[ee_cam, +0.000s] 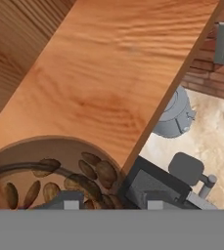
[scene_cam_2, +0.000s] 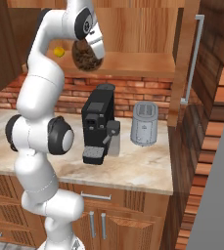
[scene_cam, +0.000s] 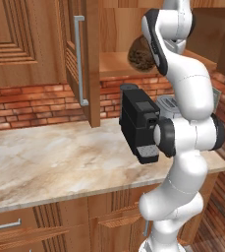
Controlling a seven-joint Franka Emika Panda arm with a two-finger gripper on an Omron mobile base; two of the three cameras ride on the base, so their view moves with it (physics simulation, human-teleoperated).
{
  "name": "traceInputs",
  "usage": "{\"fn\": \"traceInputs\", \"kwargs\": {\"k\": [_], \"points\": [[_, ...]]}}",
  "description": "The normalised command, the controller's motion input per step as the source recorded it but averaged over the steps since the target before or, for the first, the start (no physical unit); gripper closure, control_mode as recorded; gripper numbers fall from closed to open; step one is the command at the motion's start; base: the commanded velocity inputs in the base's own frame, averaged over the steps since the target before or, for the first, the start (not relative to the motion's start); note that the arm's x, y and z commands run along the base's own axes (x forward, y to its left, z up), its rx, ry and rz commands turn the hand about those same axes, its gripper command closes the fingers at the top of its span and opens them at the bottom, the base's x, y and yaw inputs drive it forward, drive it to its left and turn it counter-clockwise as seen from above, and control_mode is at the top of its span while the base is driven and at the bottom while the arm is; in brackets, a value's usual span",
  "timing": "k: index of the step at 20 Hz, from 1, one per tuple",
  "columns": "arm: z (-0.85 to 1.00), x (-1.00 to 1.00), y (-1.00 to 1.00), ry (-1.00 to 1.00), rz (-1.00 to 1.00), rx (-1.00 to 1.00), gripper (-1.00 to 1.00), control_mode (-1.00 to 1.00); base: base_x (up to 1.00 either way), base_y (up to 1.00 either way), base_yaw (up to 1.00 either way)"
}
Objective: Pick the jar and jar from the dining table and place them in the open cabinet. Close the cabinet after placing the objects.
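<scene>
On the cabinet shelf (scene_cam_2: 143,63): jar (scene_cam_2: 86,57) stands at gripper (ee_cam: 106,204), toward 9 o'clock, hand view.
Grip: cannot tell whether jaws hold it.

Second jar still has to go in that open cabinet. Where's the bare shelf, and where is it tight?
The cabinet shelf is bare from the bean jar rightward to the open door; the hand view shows the same open wood beyond the jar. It is tight at the left end, where the jar, a small yellow object and the gripper crowd together.

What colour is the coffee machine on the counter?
Black coffee machine, shown best in the right base view.
</scene>
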Motion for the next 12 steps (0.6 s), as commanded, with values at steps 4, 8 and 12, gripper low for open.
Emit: {"fn": "traceInputs", "kwargs": {"k": [4, 8, 12], "points": [[-0.01, 0.0, 0.0, -0.05, 0.0, 0.0, -1.0, -1.0, 0.0, 0.0, 0.0], [0.0, 0.0, 0.0, -0.11, 0.0, 0.0, -1.0, -1.0, 0.0, 0.0, 0.0], [0.0, 0.0, 0.0, -0.15, 0.0, 0.01, -1.0, -1.0, 0.0, 0.0, 0.0]]}}
